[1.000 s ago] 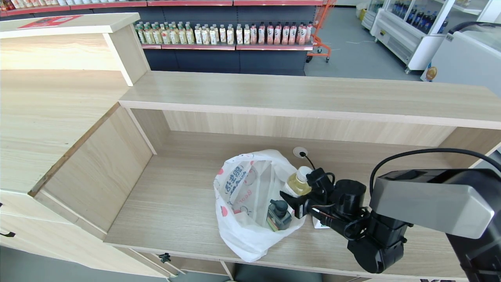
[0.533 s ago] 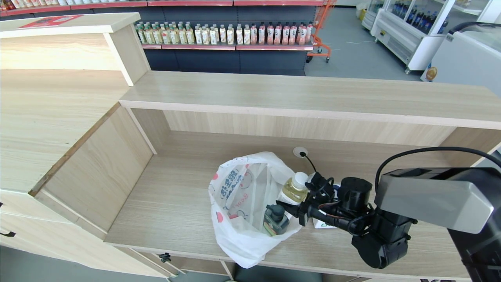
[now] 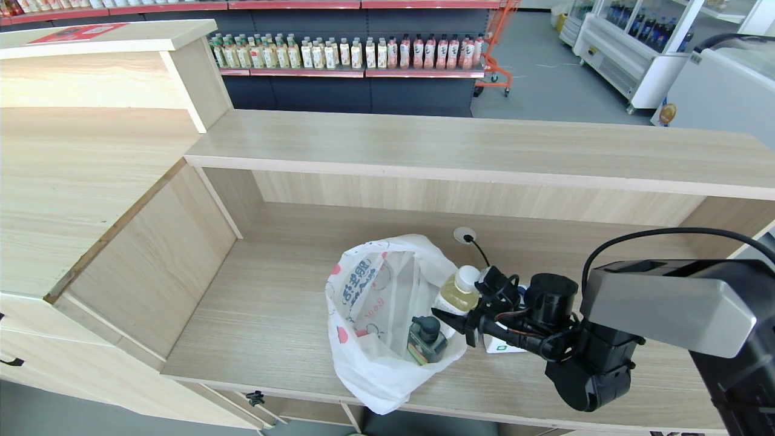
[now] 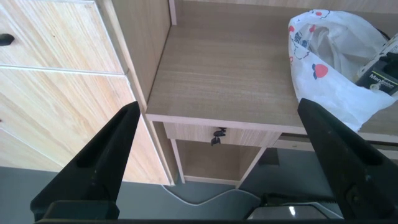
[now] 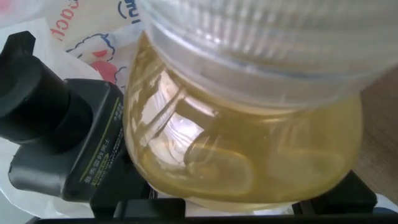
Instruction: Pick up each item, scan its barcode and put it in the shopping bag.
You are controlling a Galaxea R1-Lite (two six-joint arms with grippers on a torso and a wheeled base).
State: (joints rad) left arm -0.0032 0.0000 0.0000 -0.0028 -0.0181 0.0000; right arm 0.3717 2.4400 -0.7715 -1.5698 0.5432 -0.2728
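Two bottles show close in right wrist view: yellow bottle (image 5: 249,143), between right gripper's opening jaws at shopping bag (image 3: 369,284) 3 o'clock rim, beside dark bottle (image 5: 74,155). The left gripper (image 4: 217,109) stands wide above the counter (image 4: 230,81) front edge.

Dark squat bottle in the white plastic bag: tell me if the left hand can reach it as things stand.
Probably not. The right hand, opening around the clear bottle of yellow drink, crowds the white bag's mouth beside the dark squat bottle; the open left hand hangs low before the counter.
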